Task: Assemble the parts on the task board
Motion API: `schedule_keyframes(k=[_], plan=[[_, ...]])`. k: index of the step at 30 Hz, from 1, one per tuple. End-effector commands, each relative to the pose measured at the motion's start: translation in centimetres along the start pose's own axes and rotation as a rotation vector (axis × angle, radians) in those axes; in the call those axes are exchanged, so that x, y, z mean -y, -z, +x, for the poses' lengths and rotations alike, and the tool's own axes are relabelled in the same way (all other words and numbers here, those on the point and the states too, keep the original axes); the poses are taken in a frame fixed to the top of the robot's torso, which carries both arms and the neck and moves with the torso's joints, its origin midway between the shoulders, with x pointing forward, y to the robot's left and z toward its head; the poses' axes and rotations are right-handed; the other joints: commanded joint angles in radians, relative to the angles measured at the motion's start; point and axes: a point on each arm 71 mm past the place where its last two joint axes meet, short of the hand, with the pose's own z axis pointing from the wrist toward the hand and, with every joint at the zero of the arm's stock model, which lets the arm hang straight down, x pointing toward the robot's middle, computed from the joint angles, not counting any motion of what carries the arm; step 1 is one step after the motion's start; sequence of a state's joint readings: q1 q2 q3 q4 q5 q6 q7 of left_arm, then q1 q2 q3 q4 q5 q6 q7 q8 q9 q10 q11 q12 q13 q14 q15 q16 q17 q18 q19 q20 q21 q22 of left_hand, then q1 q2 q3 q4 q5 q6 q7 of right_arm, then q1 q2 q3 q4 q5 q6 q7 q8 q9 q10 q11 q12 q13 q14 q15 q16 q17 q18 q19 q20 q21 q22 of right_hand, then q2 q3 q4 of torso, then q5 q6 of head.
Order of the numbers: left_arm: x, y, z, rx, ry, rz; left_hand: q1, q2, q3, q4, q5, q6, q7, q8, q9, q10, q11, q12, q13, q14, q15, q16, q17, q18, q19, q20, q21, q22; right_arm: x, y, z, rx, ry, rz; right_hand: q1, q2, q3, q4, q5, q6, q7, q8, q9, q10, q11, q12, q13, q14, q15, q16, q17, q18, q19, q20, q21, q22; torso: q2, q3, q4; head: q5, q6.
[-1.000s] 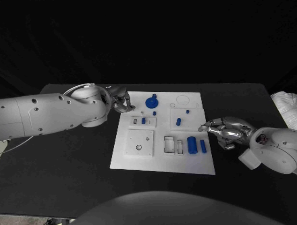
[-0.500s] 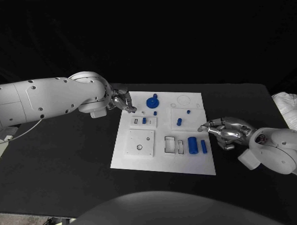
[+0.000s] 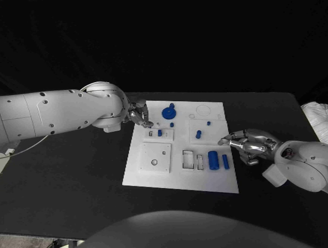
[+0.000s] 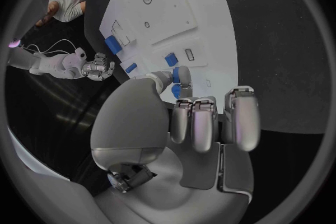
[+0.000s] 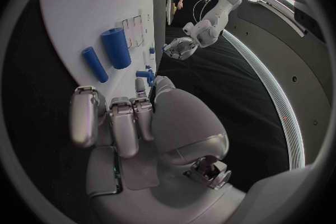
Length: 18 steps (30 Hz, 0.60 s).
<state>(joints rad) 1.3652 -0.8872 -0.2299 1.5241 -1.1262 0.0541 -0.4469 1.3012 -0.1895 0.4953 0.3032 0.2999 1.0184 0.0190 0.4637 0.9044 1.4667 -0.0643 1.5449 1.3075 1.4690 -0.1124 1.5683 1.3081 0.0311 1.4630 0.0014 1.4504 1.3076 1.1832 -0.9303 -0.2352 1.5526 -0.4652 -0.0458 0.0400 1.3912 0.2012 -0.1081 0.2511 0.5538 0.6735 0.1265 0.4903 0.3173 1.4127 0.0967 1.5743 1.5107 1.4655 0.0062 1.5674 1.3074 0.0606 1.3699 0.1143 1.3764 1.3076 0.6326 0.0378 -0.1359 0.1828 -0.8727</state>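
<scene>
The white task board (image 3: pixel 180 176) lies in the middle of the black table. On it are a blue round knob part (image 3: pixel 167 111), small blue pegs (image 3: pixel 198 134) and two blue cylinders, one thick (image 3: pixel 213 159) and one slim (image 3: pixel 224 161). My left hand (image 3: pixel 140 116) hovers at the board's far left corner, just left of the knob, fingers curled in and holding a small blue part. In the left wrist view its fingers (image 4: pixel 203 123) fold toward the palm, with the knob (image 4: pixel 183 75) beyond the thumb. My right hand (image 3: pixel 246 145) sits at the board's right edge beside the cylinders (image 5: pixel 117 47), fingers (image 5: pixel 122 123) curled with nothing in them.
A white bundle (image 3: pixel 321 123) lies at the table's right edge. The board also carries a raised square plate with holes (image 3: pixel 154 156) and rectangular slots (image 3: pixel 188 159). Bare black table (image 3: pixel 67 175) stretches left of and in front of the board.
My left arm has swung, and its hand has edged slightly right and nearer, toward the board's corner. The right hand and the parts on the board have stayed put.
</scene>
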Motion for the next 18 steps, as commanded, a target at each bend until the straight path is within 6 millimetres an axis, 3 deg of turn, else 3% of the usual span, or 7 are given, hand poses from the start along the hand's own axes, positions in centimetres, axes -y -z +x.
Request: schedule_keyframes(k=[1,18], plan=[[0.4,0.0,-0.2,0.083,-0.088,-0.009,-0.006,0.008,0.009,-0.02,0.009,0.015,-0.014,-0.006,0.002,0.072,0.004,-0.005,0.23,0.102,0.002,0.002,0.263,-0.002,0.056,0.001,-0.006,0.225,-0.1,0.0,0.1,-0.012,0.006,-0.008,0.029,0.017,0.005,-0.001,0.005,-0.006,0.001,-0.002,0.0,0.158,-0.049,-0.004,0.06,0.105,-0.005,0.003,0.263,0.0,-0.004,0.0,-0.003,0.183,-0.001,0.0008,-0.0001,0.003,0.0],[1.4,-0.9,1.6,0.077,-0.176,-0.037,-0.018,0.018,-0.012,-0.021,0.022,0.016,-0.015,-0.007,0.006,0.074,0.003,-0.004,0.231,0.102,0.001,0.002,0.263,-0.002,0.057,0.001,-0.004,0.225,0.0,0.0,0.1,-0.016,0.005,-0.006,0.029,0.016,0.006,-0.001,0.005,-0.007,0.001,-0.002,-0.001,0.158,-0.049,-0.004,0.06,0.105,-0.005,0.003,0.263,0.0,-0.005,0.0,-0.005,0.182,-0.001,0.0012,0.0011,0.017,0.0]])
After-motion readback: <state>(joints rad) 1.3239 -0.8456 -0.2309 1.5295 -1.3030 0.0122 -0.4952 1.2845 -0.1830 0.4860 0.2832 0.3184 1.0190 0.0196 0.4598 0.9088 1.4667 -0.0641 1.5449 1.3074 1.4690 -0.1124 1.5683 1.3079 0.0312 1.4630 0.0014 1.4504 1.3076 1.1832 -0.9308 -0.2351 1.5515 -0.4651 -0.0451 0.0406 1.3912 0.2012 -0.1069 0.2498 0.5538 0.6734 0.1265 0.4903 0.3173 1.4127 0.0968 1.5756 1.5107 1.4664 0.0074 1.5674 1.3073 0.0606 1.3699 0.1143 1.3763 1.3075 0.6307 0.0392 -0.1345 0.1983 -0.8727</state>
